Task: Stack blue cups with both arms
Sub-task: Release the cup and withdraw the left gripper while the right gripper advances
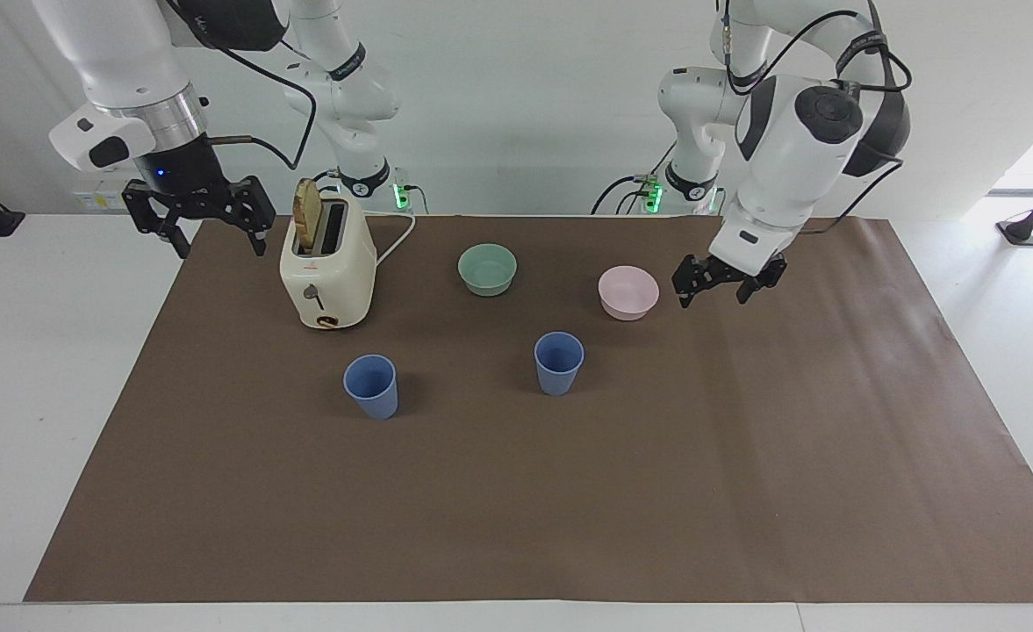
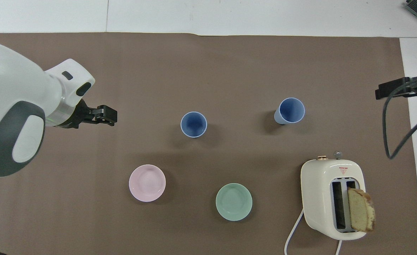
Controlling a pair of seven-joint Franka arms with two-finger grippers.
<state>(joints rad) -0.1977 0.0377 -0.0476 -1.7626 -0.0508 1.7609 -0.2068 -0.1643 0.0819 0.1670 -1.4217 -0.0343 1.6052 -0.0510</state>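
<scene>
Both blue cups (image 1: 559,362) (image 1: 371,385) stand upright and apart; the right gripper (image 1: 199,215), open by the toaster (image 1: 326,268), is nearer one; the left gripper (image 1: 727,279), open, nearer the other

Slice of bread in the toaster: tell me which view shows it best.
The overhead view: the slice of bread shows its broad face and crust, sticking out of one slot of the toaster. The facing view gives the slice edge-on, only a narrow strip above the toaster.

No legible text is showing. A small red triangular mark is sitting on the toaster (image 2: 332,198) top beside its slots; lettering on the arm bands is appearing too small to read.
</scene>
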